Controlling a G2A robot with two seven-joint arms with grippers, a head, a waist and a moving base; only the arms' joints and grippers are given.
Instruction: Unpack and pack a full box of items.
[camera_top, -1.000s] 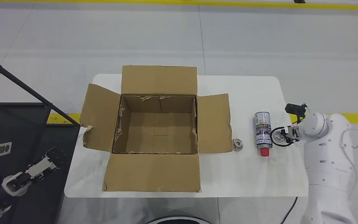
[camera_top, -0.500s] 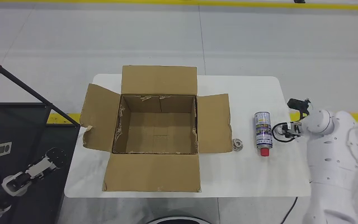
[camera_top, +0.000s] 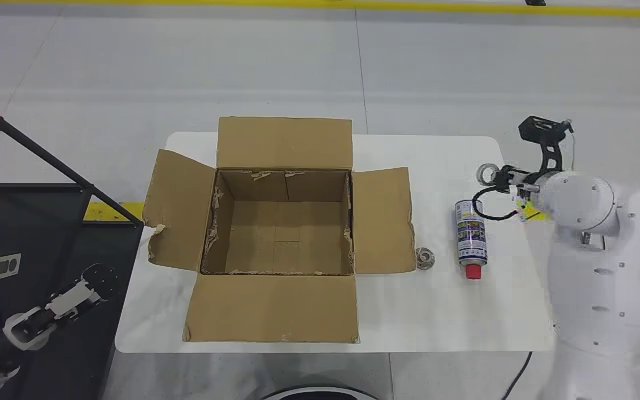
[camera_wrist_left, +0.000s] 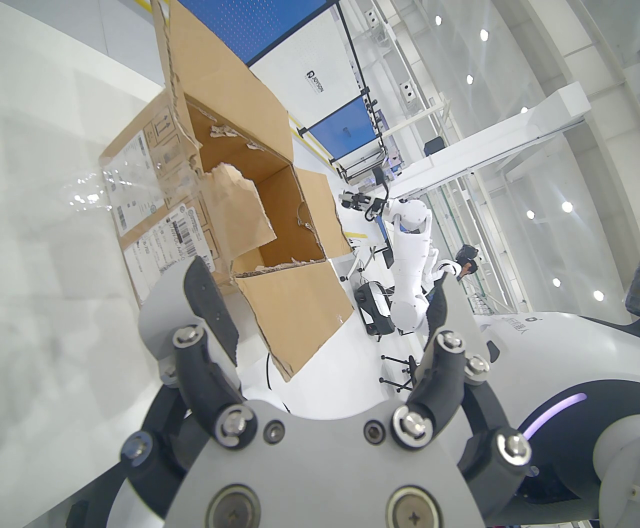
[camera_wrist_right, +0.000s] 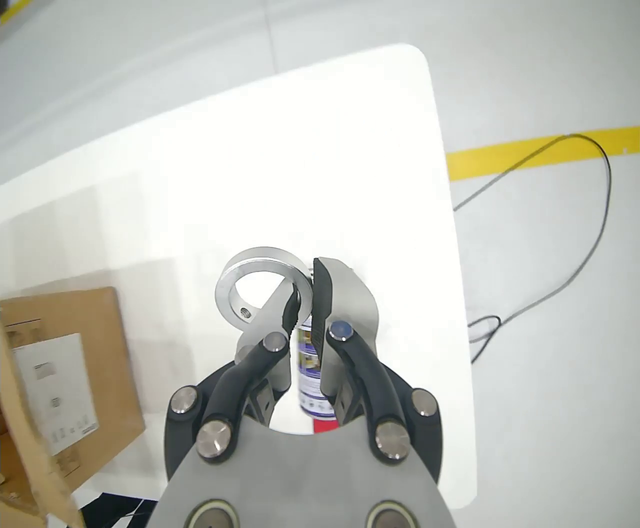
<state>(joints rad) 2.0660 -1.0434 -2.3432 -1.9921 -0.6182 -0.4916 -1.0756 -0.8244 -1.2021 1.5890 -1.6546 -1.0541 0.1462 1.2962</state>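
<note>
Right end effector (camera_wrist_right: 305, 292) pinches the ring (camera_wrist_right: 262, 254) above the table (camera_top: 440, 310), near the can (camera_top: 469, 235); left end effector (camera_wrist_left: 320, 285) gapes empty. The box (camera_top: 283, 182) is bare, so packing likely begins: carry the ring across, lower it inside

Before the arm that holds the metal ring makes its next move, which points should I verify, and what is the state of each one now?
1. Right claw shut on the metal ring: ok; it pinches only one side of the rim.
2. Firmness of that pinch: cannot tell.
3. Ring held clear of the spray can lying on the table: ok.
4. Box open, all four flaps folded out: ok.
5. Room inside the box: ok, nothing lies in it.
6. Left claw open and away from the box opening: ok.
</note>
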